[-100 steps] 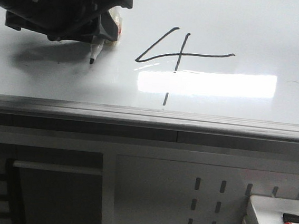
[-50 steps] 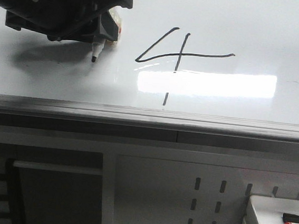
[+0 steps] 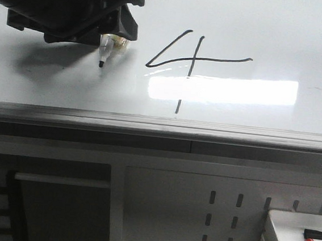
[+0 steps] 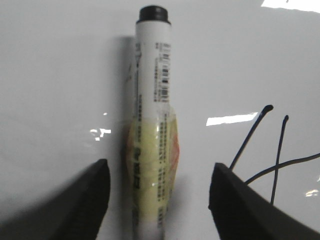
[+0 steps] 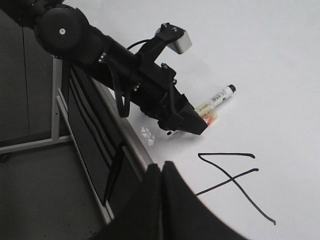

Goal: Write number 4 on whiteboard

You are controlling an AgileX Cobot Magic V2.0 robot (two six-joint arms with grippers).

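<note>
The number 4 (image 3: 193,56) stands in thin black lines on the whiteboard (image 3: 261,27), above the bright glare. To its left a white marker (image 3: 105,49) with a yellowish band lies on the board, black tip towards the front edge. My left gripper (image 3: 109,36) is over it and open. In the left wrist view the marker (image 4: 152,100) lies between the spread fingers (image 4: 95,195) with a gap on each side, and part of the 4 (image 4: 275,165) shows beside it. My right gripper (image 5: 162,167) is shut on nothing, near the 4 (image 5: 232,175); the right wrist view shows the left gripper (image 5: 192,125) and the marker (image 5: 216,100).
The board's grey metal edge (image 3: 160,126) runs across the front. Below it is a perforated panel (image 3: 220,217), and a white tray (image 3: 278,234) with spare markers sits at the lower right. A dark shelf opening (image 3: 55,207) is at the lower left.
The left gripper's fingers have opened and let go of the marker. More of the marker's barrel now shows, and it has tilted slightly while its tip stays at the same spot.
</note>
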